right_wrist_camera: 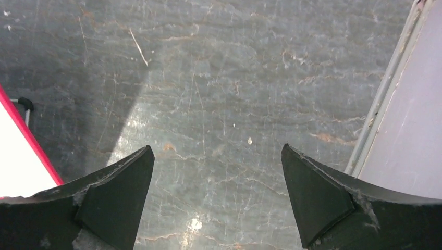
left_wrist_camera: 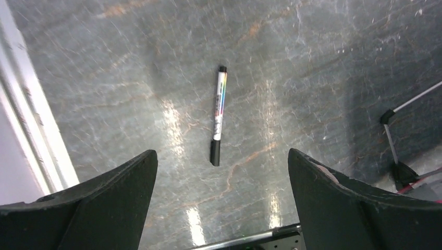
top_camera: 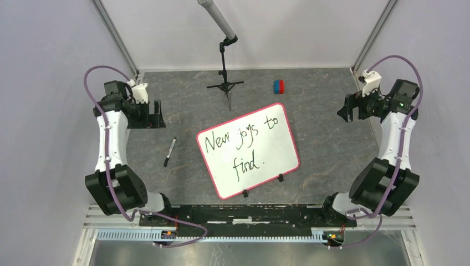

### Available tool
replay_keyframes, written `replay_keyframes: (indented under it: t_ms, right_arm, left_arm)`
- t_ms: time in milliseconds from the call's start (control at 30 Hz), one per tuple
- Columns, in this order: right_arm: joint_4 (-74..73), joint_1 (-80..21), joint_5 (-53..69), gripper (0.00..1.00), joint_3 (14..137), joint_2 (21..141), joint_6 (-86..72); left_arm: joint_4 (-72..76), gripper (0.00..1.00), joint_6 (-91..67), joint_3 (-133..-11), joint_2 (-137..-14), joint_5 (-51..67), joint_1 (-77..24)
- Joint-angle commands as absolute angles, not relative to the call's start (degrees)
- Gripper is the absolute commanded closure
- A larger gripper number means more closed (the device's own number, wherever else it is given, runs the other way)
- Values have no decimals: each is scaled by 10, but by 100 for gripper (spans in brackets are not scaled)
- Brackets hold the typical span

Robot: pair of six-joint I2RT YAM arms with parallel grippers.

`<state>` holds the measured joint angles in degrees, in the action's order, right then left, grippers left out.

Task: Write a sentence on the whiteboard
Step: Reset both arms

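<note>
The large flat white whiteboard with a thin pink-red rim and rounded corners (top_camera: pixel 275 145) lies tilted at the centre of the overhead view, on the dark grey, stone-patterned tabletop (top_camera: pixel 327 144). Its upper right corner is turned toward the top of the frame. Across it runs the black handwritten sentence (top_camera: pixel 241 145), "New joys to find.", in two lines. Two small black clips (top_camera: pixel 280 178) sit along the board's lower edge.

Left of the board, apart from it, a slim black-capped marker pen with a white barrel (top_camera: pixel 169 152) lies on the bare table. In the left wrist view the pen (left_wrist_camera: pixel 218 114) is at mid-frame, above and between the two dark fingers.

The left gripper (top_camera: pixel 151 117) hangs at the upper left of the overhead view, its jaws spread wide with nothing in them. The right gripper (top_camera: pixel 346 109), at the upper right, is likewise spread wide and grasps nothing. Its wrist camera shows bare table between the fingers and a strip of the board's red rim (right_wrist_camera: pixel 28 135) at the left edge of the frame.

Toward the top of the overhead view stand a black tripod stand carrying a grey tube (top_camera: pixel 225 77) and, to its right, a small red and blue block (top_camera: pixel 278 86).
</note>
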<state>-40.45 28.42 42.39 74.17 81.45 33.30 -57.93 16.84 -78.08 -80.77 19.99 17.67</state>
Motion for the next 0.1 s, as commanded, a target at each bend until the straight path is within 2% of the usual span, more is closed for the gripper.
replay_keyframes:
  t_ms: [0,67]
  right_arm:
    - [-420,286,412,2,710,810,383]
    - [-430,286,412,2,706,811,390]
  left_arm:
    - [-564,0,139,-742,-782,207,179]
    - [-562,0,144,-734,-774,205,179]
